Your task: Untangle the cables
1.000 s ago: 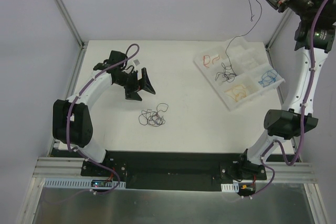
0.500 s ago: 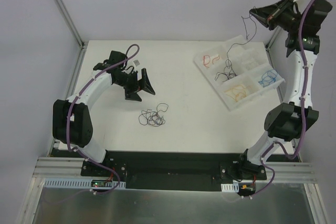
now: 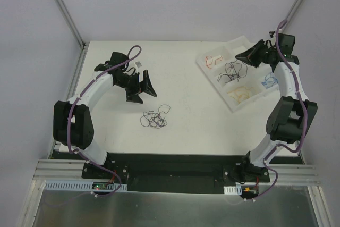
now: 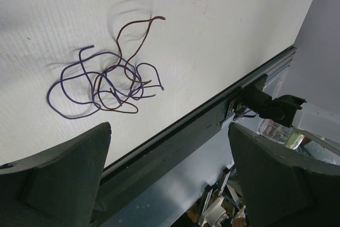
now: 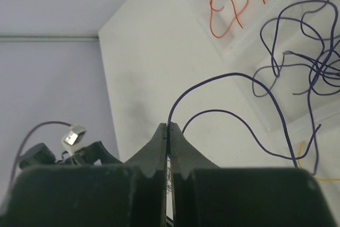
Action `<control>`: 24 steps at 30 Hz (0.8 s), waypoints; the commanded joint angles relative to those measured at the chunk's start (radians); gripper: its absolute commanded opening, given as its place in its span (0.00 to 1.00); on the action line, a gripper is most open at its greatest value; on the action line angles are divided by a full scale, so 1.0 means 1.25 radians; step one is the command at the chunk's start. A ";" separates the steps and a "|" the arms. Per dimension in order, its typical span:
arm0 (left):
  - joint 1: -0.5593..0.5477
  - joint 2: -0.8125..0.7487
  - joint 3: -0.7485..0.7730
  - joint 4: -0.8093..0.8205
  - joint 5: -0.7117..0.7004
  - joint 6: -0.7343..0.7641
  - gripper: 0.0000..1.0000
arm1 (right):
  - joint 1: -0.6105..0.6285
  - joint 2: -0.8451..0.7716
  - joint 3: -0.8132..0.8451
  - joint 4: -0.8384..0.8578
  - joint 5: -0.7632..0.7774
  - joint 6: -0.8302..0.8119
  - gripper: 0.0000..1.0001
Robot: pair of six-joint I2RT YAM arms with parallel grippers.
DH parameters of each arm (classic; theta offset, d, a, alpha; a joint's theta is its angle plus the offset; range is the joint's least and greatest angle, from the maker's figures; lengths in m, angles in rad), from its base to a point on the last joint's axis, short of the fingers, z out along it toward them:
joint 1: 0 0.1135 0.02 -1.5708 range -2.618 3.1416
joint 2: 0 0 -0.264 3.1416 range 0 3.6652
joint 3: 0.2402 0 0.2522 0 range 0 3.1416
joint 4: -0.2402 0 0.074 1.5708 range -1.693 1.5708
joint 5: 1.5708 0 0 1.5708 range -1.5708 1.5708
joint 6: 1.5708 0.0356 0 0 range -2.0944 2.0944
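A tangle of purple and brown cables [image 3: 154,117] lies on the white table; it also shows in the left wrist view [image 4: 106,81]. My left gripper [image 3: 149,85] is open and empty, up-left of that tangle. My right gripper [image 3: 240,57] is shut on a purple cable [image 5: 249,86] just above the compartment tray [image 3: 255,95]. That cable runs down into a dark coil [image 3: 232,71] in a tray compartment. In the right wrist view the cable leaves my closed fingertips [image 5: 162,129] and loops to the coil [image 5: 313,57].
The tray also holds a red cable [image 3: 214,60], a yellow cable [image 3: 239,92] and a blue cable [image 3: 271,80] in separate compartments. The red cable shows in the right wrist view [image 5: 229,9]. A metal frame post [image 3: 64,11] stands at the back left.
My right gripper has come down from high above the back right corner to just over the tray, still holding the purple cable. The cable has settled into the tray. The left arm has not moved.
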 commanded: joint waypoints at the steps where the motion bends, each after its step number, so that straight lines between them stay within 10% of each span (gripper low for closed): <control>1: 0.006 -0.001 0.009 -0.022 0.013 0.028 0.91 | 0.050 -0.014 0.028 -0.150 0.136 -0.174 0.00; 24: 0.005 -0.088 -0.068 -0.024 -0.010 -0.009 0.91 | 0.132 0.323 0.187 -0.232 0.327 -0.215 0.02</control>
